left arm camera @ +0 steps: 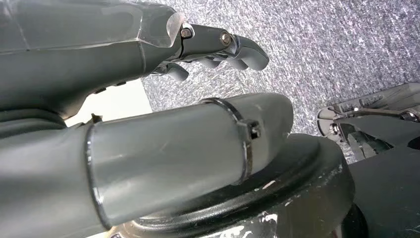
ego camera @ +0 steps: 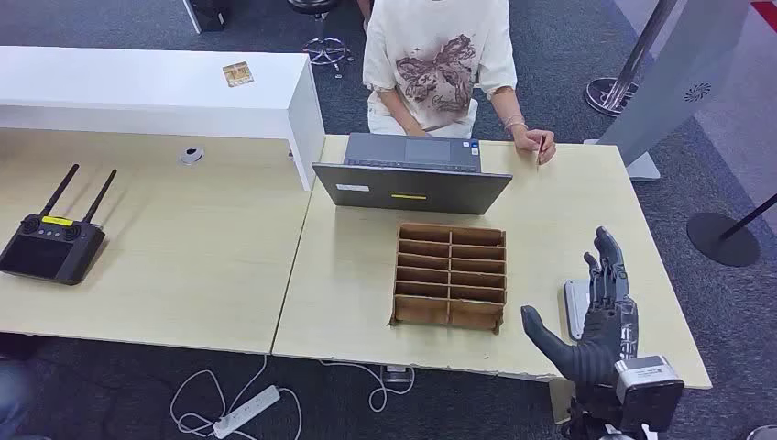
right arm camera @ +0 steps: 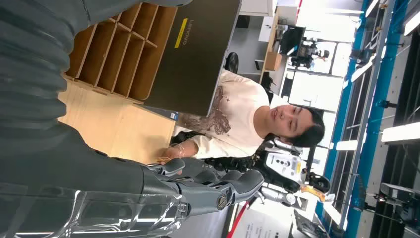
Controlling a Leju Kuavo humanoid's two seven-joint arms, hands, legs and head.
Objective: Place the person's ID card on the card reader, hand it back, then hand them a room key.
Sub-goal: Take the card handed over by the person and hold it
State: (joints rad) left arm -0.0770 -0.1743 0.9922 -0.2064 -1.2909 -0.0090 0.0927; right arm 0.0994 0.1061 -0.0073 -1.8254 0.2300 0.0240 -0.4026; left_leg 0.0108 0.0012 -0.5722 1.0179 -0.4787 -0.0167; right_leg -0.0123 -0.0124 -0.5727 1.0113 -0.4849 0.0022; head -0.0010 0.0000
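Note:
My right hand [ego camera: 601,307] hovers open over the table's front right corner, fingers stretched towards the person and thumb spread wide, holding nothing. Beneath it lies a flat grey card reader [ego camera: 574,307], partly hidden by the fingers. Across the table sits a person [ego camera: 440,64] whose hand [ego camera: 533,142] holds a thin card [ego camera: 541,152] on edge over the tabletop. The right wrist view shows my fingers [right arm camera: 218,191] extended towards that person's hand [right arm camera: 171,152]. My left hand [left arm camera: 99,59] hangs beside my body over grey carpet, fingers loosely bent and empty.
A wooden slotted box [ego camera: 450,275] stands mid-table in front of an open laptop [ego camera: 412,174]. A black remote controller [ego camera: 50,243] with antennas lies at the far left. A white counter [ego camera: 147,92] with a small card [ego camera: 237,73] stands at the back left. Cables and a power strip [ego camera: 246,410] lie on the floor.

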